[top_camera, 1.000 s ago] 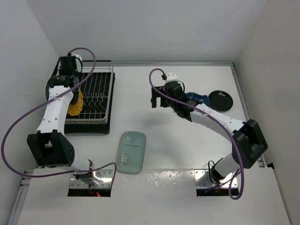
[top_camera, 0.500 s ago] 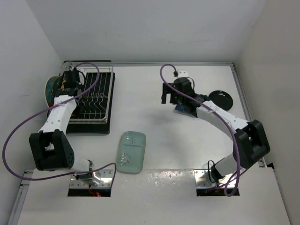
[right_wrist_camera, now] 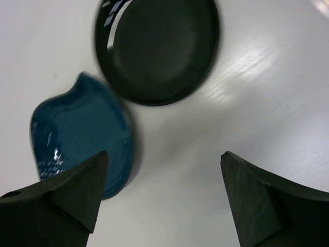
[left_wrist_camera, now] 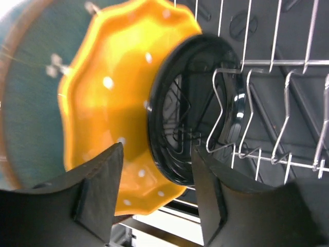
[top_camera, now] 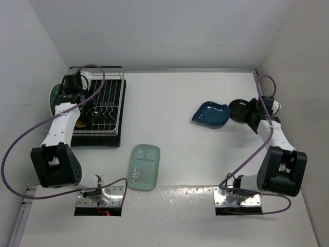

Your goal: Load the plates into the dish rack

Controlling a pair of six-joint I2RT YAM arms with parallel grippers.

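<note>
Right gripper (right_wrist_camera: 164, 159): jaws spread; swung to 3 o'clock, uncovering dark blue leaf-shaped ceramic plate (top_camera: 211, 113).
Left gripper (left_wrist_camera: 157, 170): jaws spread, at silver wire dish rack (top_camera: 109, 105).

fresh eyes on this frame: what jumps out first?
The bright yellow scalloped plate stands on edge in the dish rack at far left, a small black plate slotted beside it, the open left gripper right in front. On the right, a dark blue leaf-shaped plate and a second black plate lie flat below the open right gripper; a mint tray lies near the front edge.
</note>
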